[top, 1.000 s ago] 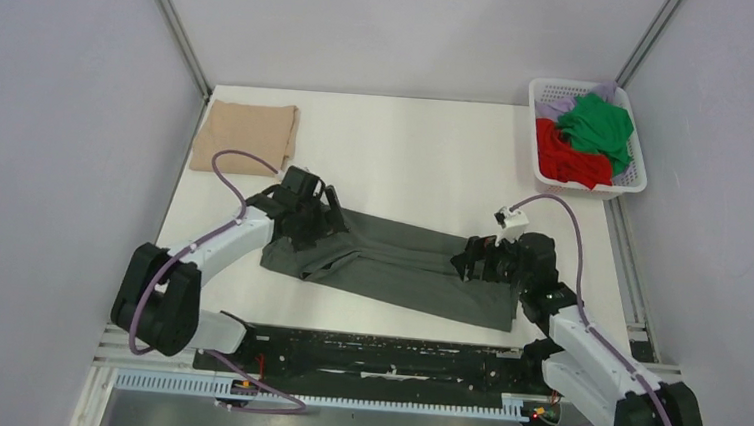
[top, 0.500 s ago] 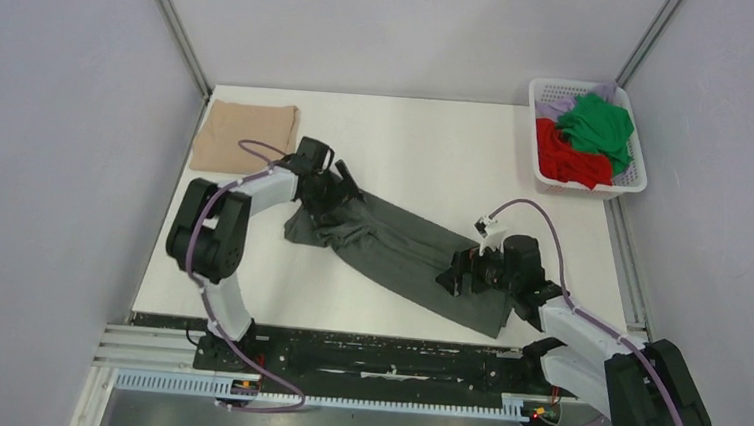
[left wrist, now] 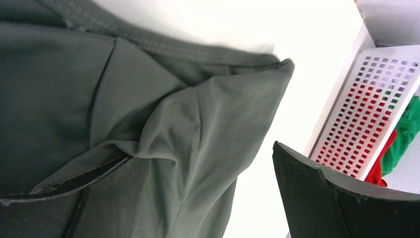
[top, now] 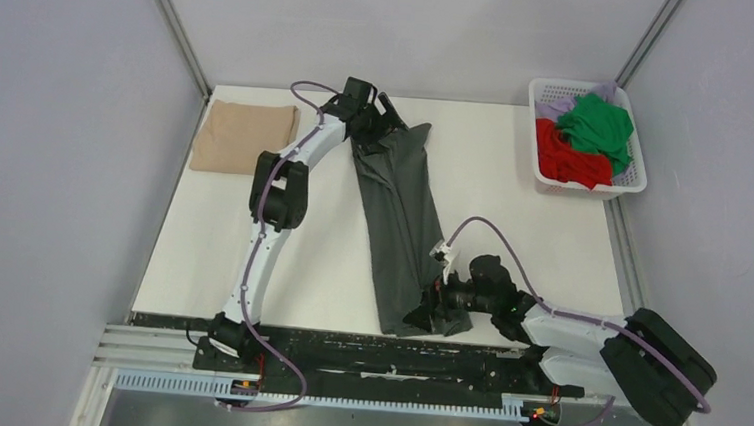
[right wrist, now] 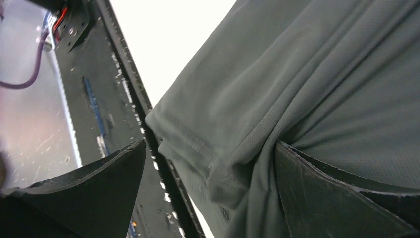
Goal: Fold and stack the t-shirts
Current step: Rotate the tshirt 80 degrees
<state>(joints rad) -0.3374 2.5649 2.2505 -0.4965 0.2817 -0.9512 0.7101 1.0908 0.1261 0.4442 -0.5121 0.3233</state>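
- Left claw [top: 377,123] sits at the far middle of the surface [top: 513,213], arm stretched full length, on the far end of the grey t-shirt [top: 398,214].
- Left wrist view: jaws stand well apart. Grey cloth drapes over one finger, while the other finger [left wrist: 322,198] is clear of it, with bare white surface between.
- Right claw [top: 433,312] is low at the near edge, on the shirt's near end, just beside the black rail [top: 363,352].
- Right wrist view: fingers wide. A bunched fold of grey cloth lies between them and presses against one finger [right wrist: 346,198]. The other finger [right wrist: 74,193] stands apart from the hem.
- Grey t-shirt lies as a long narrow strip, running from the far middle to the near edge and slanting slightly rightward as it comes nearer.
- Tan folded shirt [top: 243,136] lies flat at the far left corner, well apart from the grey one.
- White basket [top: 562,84] sits at the far right corner and holds a red garment [top: 567,161] and a green garment [top: 600,123].
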